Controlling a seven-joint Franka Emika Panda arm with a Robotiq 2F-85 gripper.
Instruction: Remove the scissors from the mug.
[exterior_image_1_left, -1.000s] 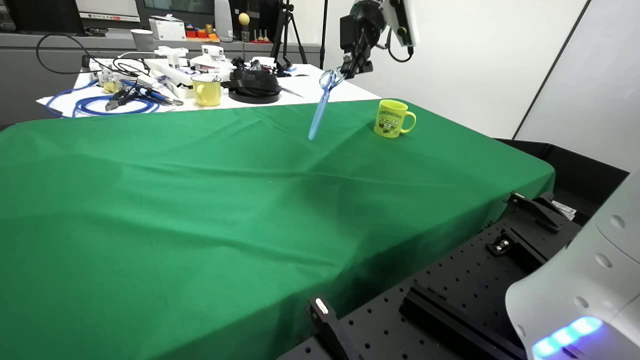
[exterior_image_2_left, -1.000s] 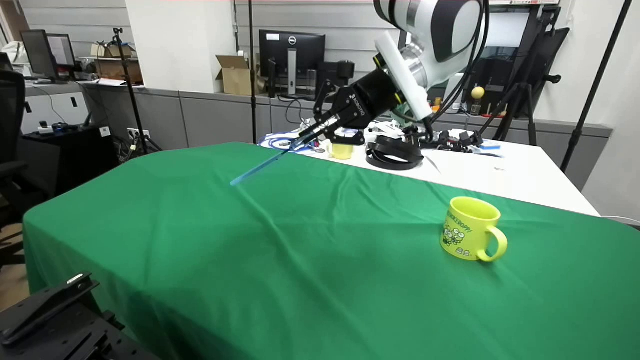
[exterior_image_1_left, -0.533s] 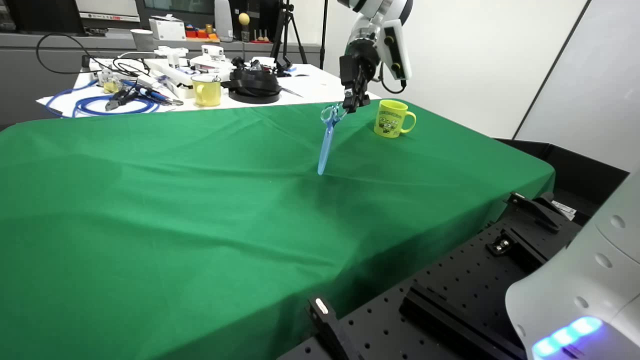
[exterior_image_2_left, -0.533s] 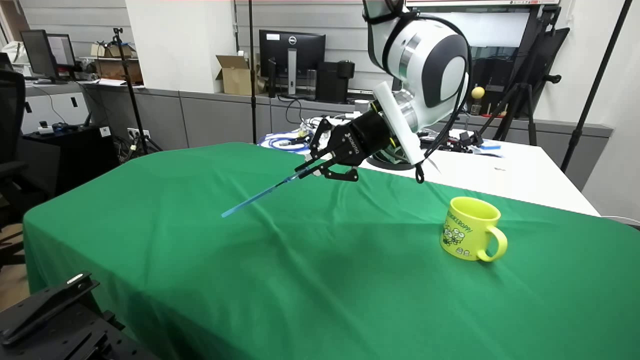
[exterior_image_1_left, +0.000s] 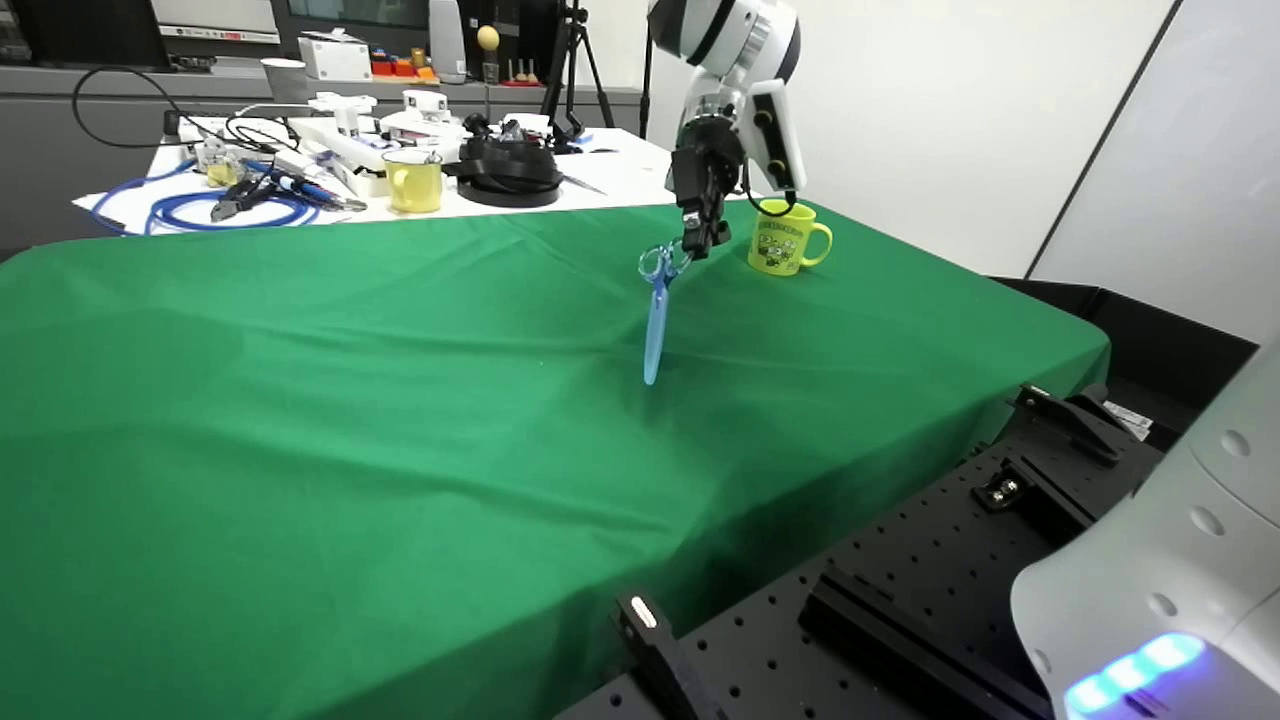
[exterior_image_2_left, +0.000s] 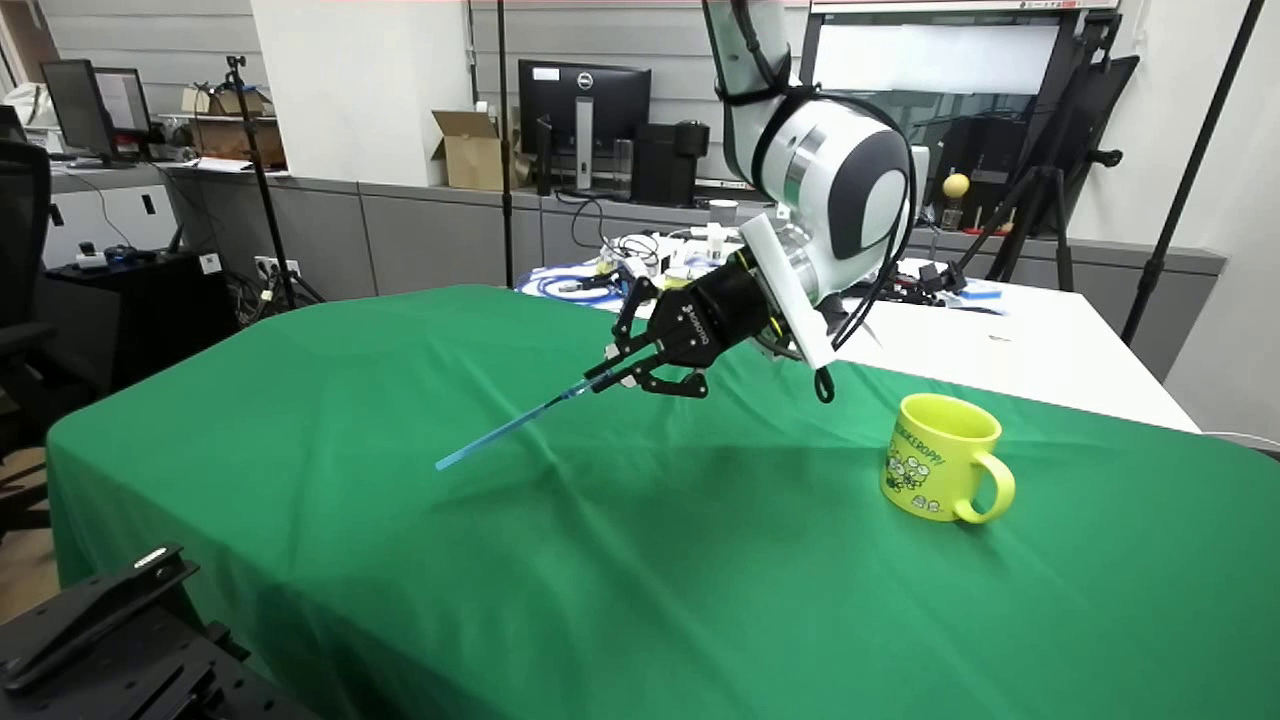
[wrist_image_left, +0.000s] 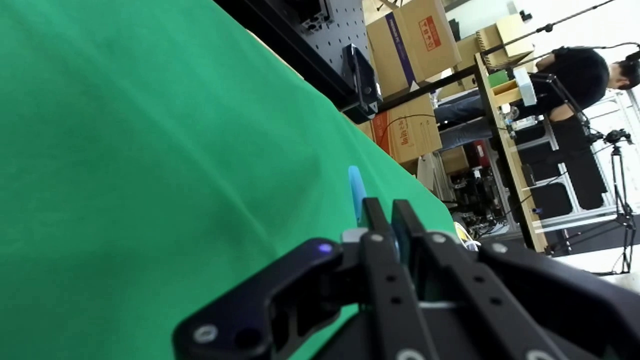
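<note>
The light-blue scissors (exterior_image_1_left: 657, 322) hang from my gripper (exterior_image_1_left: 697, 248), held at the handle loops, with the blade end pointing down and away from it. They slant low over the green cloth in an exterior view (exterior_image_2_left: 508, 427), where the gripper (exterior_image_2_left: 594, 384) also shows. In the wrist view the fingers (wrist_image_left: 384, 202) stand close together with a bit of blue between them, and the scissors' tip (wrist_image_left: 356, 189) sticks out beyond. The yellow-green mug (exterior_image_2_left: 935, 462) stands upright on the cloth, apart from the scissors. It is partly behind the arm's cable in an exterior view (exterior_image_1_left: 778, 240).
A green cloth (exterior_image_1_left: 420, 400) covers the table. Behind it, a white table (exterior_image_2_left: 1040, 350) bears a paler yellow cup (exterior_image_1_left: 412, 183), blue cables (exterior_image_1_left: 235, 212) and a black coiled thing (exterior_image_1_left: 508, 170). A black perforated base plate (exterior_image_1_left: 900, 580) lies along the near edge.
My gripper has come down and toward the near side with the scissors in it, lowering them from high over the back of the cloth. The mug has not moved.
</note>
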